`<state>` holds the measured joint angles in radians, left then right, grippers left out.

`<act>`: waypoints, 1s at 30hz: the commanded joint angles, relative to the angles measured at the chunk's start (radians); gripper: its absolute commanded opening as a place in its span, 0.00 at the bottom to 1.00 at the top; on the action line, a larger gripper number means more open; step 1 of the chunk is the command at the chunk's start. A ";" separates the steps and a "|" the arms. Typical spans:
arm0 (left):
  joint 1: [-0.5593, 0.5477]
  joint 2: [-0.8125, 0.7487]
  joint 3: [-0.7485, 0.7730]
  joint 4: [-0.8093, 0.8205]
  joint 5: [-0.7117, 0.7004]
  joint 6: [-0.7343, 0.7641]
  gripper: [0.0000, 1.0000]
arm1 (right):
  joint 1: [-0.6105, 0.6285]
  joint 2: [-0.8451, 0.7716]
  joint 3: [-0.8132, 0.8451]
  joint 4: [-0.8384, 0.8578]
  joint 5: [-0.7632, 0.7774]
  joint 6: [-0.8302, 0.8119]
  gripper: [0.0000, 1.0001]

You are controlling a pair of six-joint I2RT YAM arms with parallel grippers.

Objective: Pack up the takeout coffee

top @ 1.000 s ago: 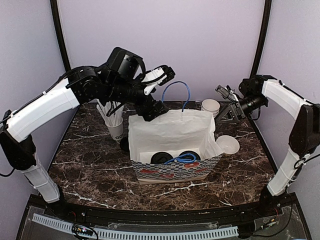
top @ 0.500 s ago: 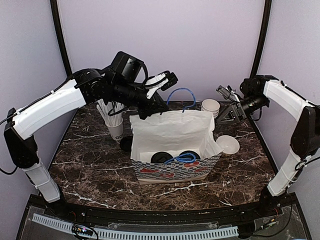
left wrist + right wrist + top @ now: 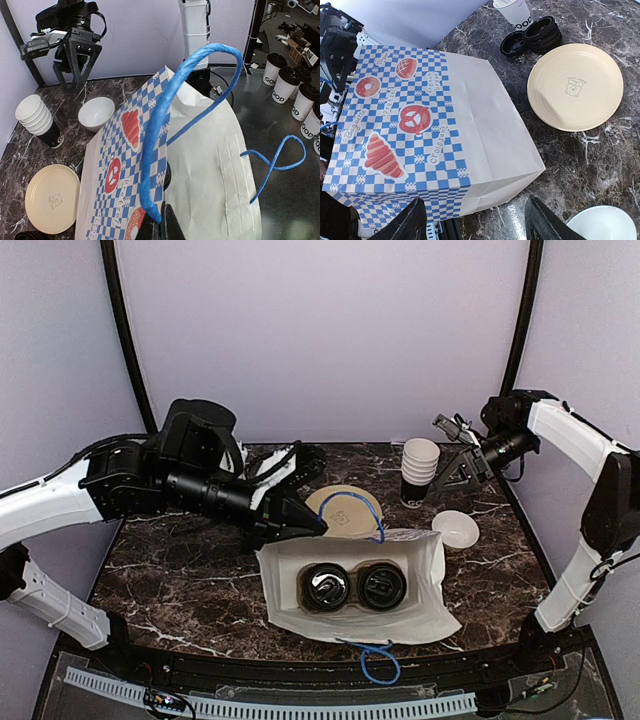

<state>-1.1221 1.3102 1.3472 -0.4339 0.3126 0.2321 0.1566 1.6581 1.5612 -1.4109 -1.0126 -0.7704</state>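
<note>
Since the earlier frame the left arm has swung toward the near table (image 3: pixel 180 570) edge, and the paper bag (image 3: pixel 430 590), then upright, now leans with its mouth turned toward the overhead camera. The left gripper (image 3: pixel 318 528) is closed on the bag's blue rope handle (image 3: pixel 165 125), as the left wrist view shows. Inside the bag we see two takeout coffee cups (image 3: pixel 325 585) side by side, with only their black lids showing. The second handle (image 3: pixel 378 665) hangs at the near table edge. Behind the bag lies a cream plate (image 3: pixel 335 515). At the far right stands a stack of paper cups (image 3: pixel 420 465), and near it an empty white bowl (image 3: pixel 455 528). The right gripper (image 3: pixel 455 468) hovers beside the stack, fingers spread wide.
</note>
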 commanded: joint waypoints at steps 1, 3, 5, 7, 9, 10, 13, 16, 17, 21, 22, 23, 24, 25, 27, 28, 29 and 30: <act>-0.052 -0.035 -0.061 0.065 0.018 -0.075 0.00 | -0.006 0.000 0.035 -0.007 0.004 0.016 0.67; -0.078 -0.041 -0.080 0.076 0.021 -0.100 0.00 | -0.006 0.004 0.038 -0.007 -0.001 0.019 0.67; -0.098 -0.044 -0.092 0.086 0.024 -0.116 0.00 | -0.006 0.006 0.041 -0.007 -0.004 0.020 0.67; -0.111 -0.047 -0.095 0.095 0.043 -0.126 0.00 | -0.006 0.009 0.043 -0.006 -0.009 0.020 0.67; -0.121 -0.054 -0.097 0.112 0.062 -0.131 0.00 | -0.006 0.009 0.043 -0.007 -0.013 0.021 0.67; -0.126 -0.056 -0.097 0.119 0.068 -0.135 0.00 | -0.006 0.009 0.042 -0.007 -0.015 0.022 0.67; -0.130 -0.052 -0.090 0.116 0.109 -0.145 0.00 | -0.006 0.007 0.039 -0.006 -0.017 0.020 0.67; -0.133 -0.037 -0.069 0.086 0.126 -0.171 0.00 | -0.006 0.005 0.037 -0.006 -0.020 0.019 0.67; -0.134 -0.032 -0.063 0.084 0.126 -0.176 0.00 | -0.006 0.003 0.038 -0.007 -0.020 0.017 0.68; -0.134 -0.026 -0.063 0.090 0.092 -0.182 0.00 | -0.006 0.007 0.040 -0.008 -0.023 0.010 0.68; -0.133 -0.024 -0.060 0.089 0.085 -0.183 0.00 | -0.006 0.008 0.040 -0.007 -0.026 0.009 0.68; -0.134 -0.018 -0.054 0.086 0.071 -0.182 0.00 | -0.006 0.007 0.040 -0.007 -0.028 0.007 0.68; -0.134 -0.014 -0.050 0.078 0.062 -0.178 0.00 | -0.006 0.007 0.040 -0.008 -0.030 0.006 0.68; -0.134 -0.006 -0.041 0.071 0.032 -0.177 0.00 | -0.006 0.006 0.039 -0.008 -0.032 0.005 0.68; -0.133 0.010 -0.022 0.047 -0.026 -0.166 0.00 | -0.006 0.004 0.039 -0.008 -0.033 0.005 0.68; -0.132 0.016 -0.016 0.030 -0.049 -0.156 0.00 | -0.006 0.001 0.039 -0.008 -0.034 0.004 0.68; -0.128 0.025 -0.003 0.026 -0.105 -0.151 0.00 | -0.006 -0.002 0.039 -0.008 -0.034 0.003 0.68; -0.123 0.030 0.003 0.017 -0.130 -0.142 0.00 | -0.006 -0.004 0.040 -0.008 -0.036 0.002 0.68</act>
<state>-1.2522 1.3220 1.3037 -0.3664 0.3218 0.0677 0.1558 1.6588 1.5784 -1.4113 -1.0229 -0.7547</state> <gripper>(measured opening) 0.032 0.677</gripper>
